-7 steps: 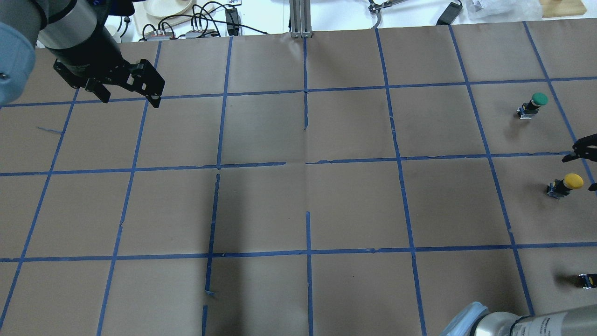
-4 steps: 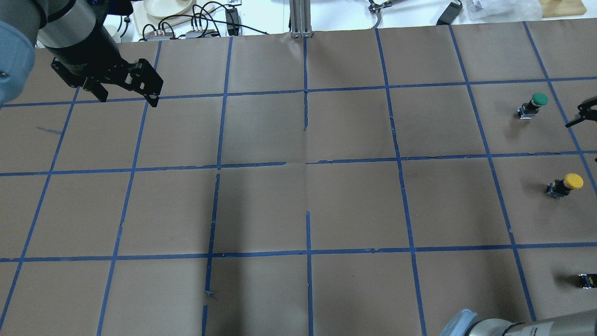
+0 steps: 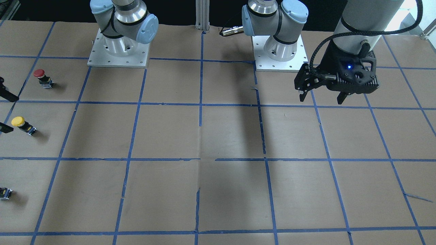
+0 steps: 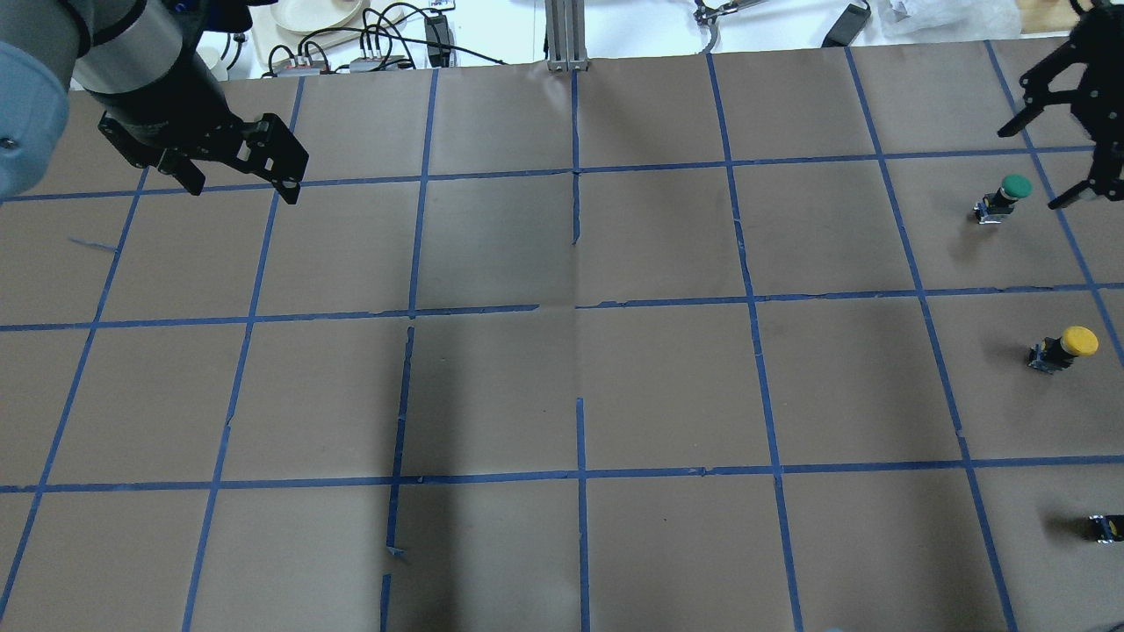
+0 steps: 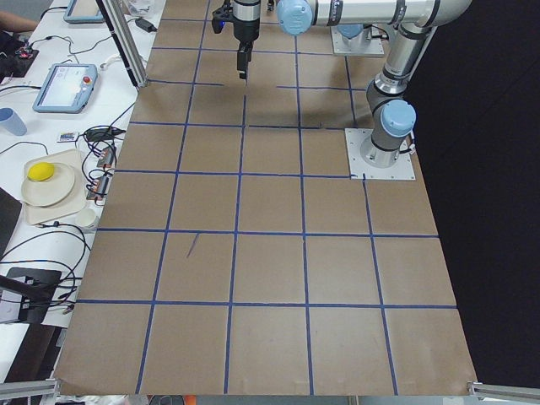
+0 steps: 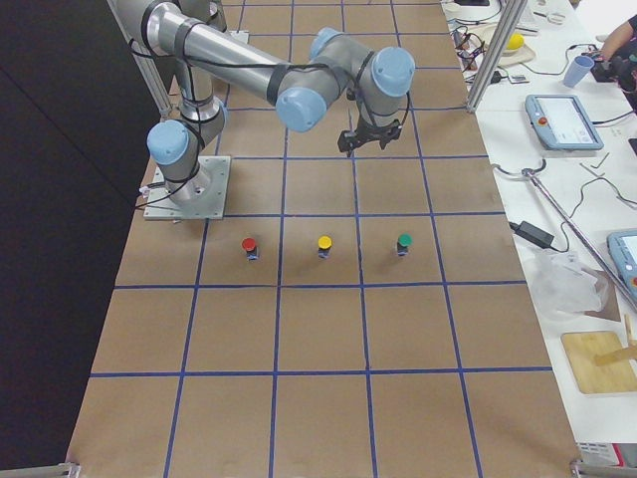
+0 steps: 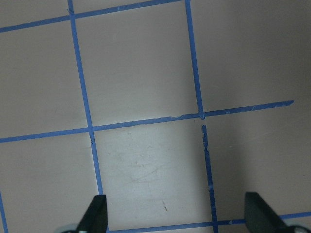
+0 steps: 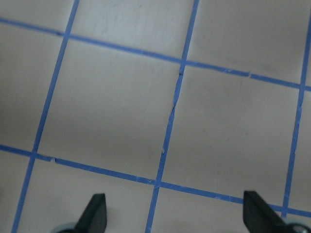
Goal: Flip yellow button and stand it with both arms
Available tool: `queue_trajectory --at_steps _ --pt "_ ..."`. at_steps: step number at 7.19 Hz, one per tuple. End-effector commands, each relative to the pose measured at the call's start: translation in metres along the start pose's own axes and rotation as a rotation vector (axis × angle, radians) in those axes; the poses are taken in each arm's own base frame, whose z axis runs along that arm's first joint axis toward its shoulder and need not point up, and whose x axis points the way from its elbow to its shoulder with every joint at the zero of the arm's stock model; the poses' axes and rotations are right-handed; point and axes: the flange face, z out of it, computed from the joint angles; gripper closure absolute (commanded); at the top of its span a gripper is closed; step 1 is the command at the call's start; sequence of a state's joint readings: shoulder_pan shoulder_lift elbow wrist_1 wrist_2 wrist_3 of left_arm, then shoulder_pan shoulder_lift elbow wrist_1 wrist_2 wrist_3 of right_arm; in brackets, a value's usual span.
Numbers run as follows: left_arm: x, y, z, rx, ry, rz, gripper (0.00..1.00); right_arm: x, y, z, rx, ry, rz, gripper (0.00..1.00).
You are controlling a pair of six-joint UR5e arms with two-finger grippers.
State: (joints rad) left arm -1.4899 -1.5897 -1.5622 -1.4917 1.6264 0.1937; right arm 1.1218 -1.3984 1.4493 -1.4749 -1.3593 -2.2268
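The yellow button (image 4: 1067, 344) stands cap up on the brown paper near the table's right edge. It also shows in the front-facing view (image 3: 21, 124) and the right exterior view (image 6: 323, 244). My right gripper (image 4: 1032, 167) is open and empty, raised well above the table, apart from the yellow button. Its fingertips show at the front-facing view's left edge (image 3: 5, 112), and it shows in the right exterior view (image 6: 370, 139). Its wrist view holds only paper and tape lines. My left gripper (image 4: 246, 189) is open and empty, held high over the far left (image 3: 321, 100).
A green-capped button (image 4: 1007, 195) stands farther from the robot than the yellow one. A red-capped button (image 3: 42, 77) stands nearer the robot; only its body (image 4: 1106, 527) shows overhead. The arm bases (image 3: 117, 51) stand at the robot's edge. Cables and a plate (image 4: 316, 13) lie beyond the far edge.
My right gripper, open beside the yellow button a second ago, has drawn away from it and now shows higher in the overhead view, by the green button. The left gripper has barely moved.
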Motion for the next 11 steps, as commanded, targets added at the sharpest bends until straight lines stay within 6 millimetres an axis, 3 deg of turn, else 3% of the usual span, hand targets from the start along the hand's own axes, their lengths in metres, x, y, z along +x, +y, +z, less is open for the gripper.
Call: queue_trajectory --at_steps 1,4,5,6,8,10,11 --pt "0.001 0.000 0.001 -0.006 0.000 -0.048 0.00 0.021 -0.124 0.000 -0.029 -0.004 0.170 0.00" --pt "0.003 -0.001 -0.002 0.004 0.029 -0.060 0.00 0.022 -0.237 0.011 -0.070 0.020 0.499 0.00" --pt "0.003 -0.001 -0.002 0.005 0.031 -0.059 0.00 0.009 -0.267 0.011 -0.171 0.041 0.547 0.00" --pt "0.004 0.000 -0.002 0.004 0.032 -0.059 0.00 0.002 -0.285 0.014 -0.197 0.044 0.567 0.00" --pt "0.003 0.000 -0.002 0.004 0.031 -0.062 0.00 -0.007 -0.290 0.024 -0.207 0.058 0.848 0.00" --pt "0.004 0.001 0.000 0.000 0.033 -0.060 0.00 -0.032 -0.299 -0.001 -0.177 0.143 1.226 0.00" --pt "0.004 0.001 -0.001 0.001 0.033 -0.060 0.00 -0.034 -0.297 -0.001 -0.163 0.164 1.361 0.00"
